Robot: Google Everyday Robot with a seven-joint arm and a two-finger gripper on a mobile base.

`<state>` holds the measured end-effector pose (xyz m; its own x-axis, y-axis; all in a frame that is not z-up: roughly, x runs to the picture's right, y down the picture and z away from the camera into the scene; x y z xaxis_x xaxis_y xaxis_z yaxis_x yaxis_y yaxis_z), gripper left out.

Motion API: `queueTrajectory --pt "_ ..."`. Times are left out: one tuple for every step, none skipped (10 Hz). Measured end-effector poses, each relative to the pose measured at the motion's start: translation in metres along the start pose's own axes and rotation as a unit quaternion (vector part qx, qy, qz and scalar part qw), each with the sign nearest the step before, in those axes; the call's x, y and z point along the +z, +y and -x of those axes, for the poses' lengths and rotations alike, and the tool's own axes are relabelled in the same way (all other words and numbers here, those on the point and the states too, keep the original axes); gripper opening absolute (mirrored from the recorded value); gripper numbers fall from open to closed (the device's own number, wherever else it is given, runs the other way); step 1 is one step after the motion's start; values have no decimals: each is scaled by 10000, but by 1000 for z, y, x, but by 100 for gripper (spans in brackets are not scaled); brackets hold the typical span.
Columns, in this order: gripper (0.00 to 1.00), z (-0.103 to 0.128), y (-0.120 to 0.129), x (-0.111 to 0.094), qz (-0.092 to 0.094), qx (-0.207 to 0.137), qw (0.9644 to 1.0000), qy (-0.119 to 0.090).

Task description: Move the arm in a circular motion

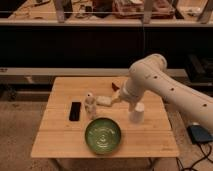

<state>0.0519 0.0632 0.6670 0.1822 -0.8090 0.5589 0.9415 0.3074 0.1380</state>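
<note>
My large white arm point(170, 90) reaches in from the lower right, bends at a rounded joint point(150, 70) and comes down over the wooden table point(55, 142). Its pale gripper point(117, 98) hangs high over the table's middle. It is just right of a small white object point(104, 100) and in front of a reddish-brown object point(115, 86). The arm partly covers a white cup point(136, 115).
A green bowl point(102, 135) sits at the front middle of the table. A black phone point(75, 111) and a small white bottle point(90, 105) are to the left. A dark shelf unit point(75, 45) stands behind. A blue-grey box point(200, 134) lies on the floor at right.
</note>
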Motion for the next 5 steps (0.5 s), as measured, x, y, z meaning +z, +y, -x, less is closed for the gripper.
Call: queueTrajectory --pt "60 -6 -26 8 -175 -276 9995 -15" --pt "60 -18 -38 13 -279 -403 9988 35" --pt "60 -42 -45 18 -333 -514 9980 179" --pt "60 -69 -49 25 -386 -599 9969 322" --pt "60 -94 -55 32 -416 -672 9959 429"
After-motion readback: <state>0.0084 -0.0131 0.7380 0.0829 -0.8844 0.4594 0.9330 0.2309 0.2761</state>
